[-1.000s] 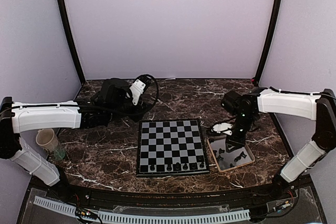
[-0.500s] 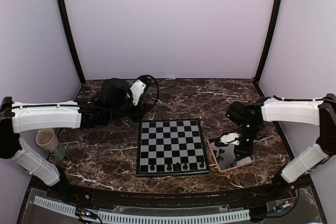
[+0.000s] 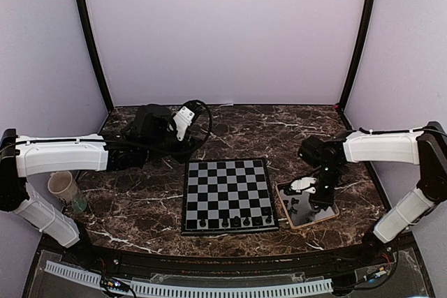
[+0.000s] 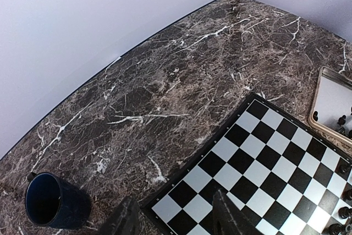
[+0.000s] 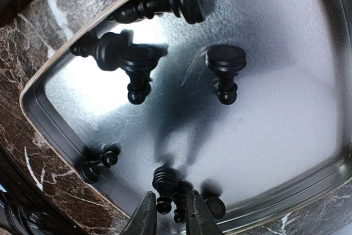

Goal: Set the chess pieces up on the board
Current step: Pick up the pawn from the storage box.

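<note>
We see the board (image 3: 227, 195) mid-table (image 3: 140, 207), w/ the tray (image 3: 299, 214) just right of it. Chess pieces (image 3: 236, 222) sit in a row along board's near edge; more pieces (image 5: 225, 64) in tray. Cup (image 3: 63, 188) far left, mug (image 4: 55, 207) near a board corner, apart.

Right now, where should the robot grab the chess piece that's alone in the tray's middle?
Grip the chess piece at its thin stem, between wide base and small head, coming down from above; the tray is bare on both sides of it.
</note>
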{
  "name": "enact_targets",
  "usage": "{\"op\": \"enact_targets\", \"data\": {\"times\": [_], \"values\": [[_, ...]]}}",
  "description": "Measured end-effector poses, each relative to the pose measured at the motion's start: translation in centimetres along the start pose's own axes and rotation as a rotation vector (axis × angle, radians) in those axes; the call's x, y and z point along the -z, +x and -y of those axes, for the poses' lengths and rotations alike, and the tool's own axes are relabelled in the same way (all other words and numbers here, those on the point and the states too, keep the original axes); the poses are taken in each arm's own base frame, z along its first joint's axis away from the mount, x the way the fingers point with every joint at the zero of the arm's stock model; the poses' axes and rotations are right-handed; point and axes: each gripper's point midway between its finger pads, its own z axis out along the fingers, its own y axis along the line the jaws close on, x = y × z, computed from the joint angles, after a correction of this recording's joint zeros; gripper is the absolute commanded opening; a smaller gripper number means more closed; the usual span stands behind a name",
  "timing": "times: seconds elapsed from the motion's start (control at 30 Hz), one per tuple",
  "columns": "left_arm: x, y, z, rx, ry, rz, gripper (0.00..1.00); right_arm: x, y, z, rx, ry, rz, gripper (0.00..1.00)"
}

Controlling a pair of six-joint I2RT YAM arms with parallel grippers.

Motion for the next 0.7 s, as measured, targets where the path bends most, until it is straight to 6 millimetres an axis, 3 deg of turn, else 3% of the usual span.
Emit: {"op": "enact_targets", "data": {"times": [0.2,0.5,0.7], "values": [[0.0,0.0,0.0,0.000,0.002,-0.001,0.48,-0.4,0.2,0.0,0.003,0.000,-0.009,0.21],[-0.1,0.1,0.1,-0.001,0.004,-0.003,0.48,-0.6,0.0,0.1,0.007,-0.004,-0.012,0.12],[-0.1,0.1,0.1,-0.002,0.004,-0.003,0.48,0.8,-1.9,1.2,0.008,0.015,0.034,0.12]]}}
